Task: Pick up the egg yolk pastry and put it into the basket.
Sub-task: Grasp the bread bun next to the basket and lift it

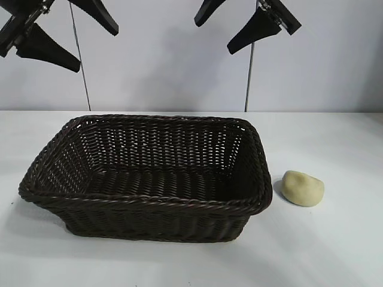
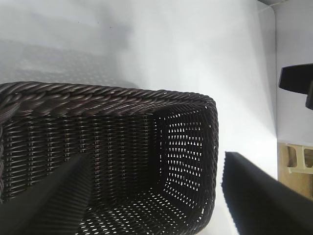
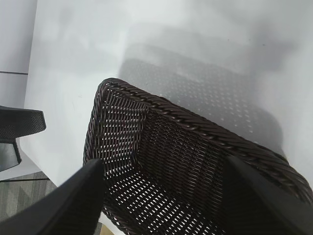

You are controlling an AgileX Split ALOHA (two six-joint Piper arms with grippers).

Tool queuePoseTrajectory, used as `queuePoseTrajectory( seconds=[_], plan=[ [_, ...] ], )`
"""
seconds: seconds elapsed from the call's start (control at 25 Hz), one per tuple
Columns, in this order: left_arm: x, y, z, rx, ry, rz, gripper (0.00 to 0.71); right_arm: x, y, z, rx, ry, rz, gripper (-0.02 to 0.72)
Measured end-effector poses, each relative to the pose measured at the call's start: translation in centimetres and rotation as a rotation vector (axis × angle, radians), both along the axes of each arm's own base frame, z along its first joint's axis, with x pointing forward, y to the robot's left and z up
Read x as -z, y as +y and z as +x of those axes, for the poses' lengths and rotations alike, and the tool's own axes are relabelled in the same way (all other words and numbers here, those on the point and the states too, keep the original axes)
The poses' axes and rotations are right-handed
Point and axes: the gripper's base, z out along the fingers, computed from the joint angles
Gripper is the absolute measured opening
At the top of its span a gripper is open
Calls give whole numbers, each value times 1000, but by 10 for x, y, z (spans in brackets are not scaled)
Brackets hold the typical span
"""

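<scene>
The egg yolk pastry, a small pale yellow lump, lies on the white table just right of the basket, apart from it. The dark brown wicker basket stands in the middle of the table, with nothing in it. My left gripper hangs high at the upper left, open and holding nothing. My right gripper hangs high at the upper middle, open and holding nothing. Both wrist views look down into the basket, its rim showing in the left and right ones. The pastry just shows at the bottom edge of the right wrist view.
The white table reaches a pale back wall with two thin vertical rods. In the left wrist view the other arm's gripper shows at the table's edge. In the right wrist view the other arm's gripper shows too.
</scene>
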Motion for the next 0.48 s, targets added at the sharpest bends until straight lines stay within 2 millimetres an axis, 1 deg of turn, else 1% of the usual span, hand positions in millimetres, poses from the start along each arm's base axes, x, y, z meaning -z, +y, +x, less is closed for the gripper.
queuePoseTrajectory(
  seconds=[0.24, 0.48],
  plan=[
    [0, 0, 0, 1, 2, 0, 541, 5, -7, 2, 38, 10, -90, 495],
    [0, 0, -1, 7, 8, -1, 541, 2, -16, 0, 51, -20, -173, 495]
  ],
)
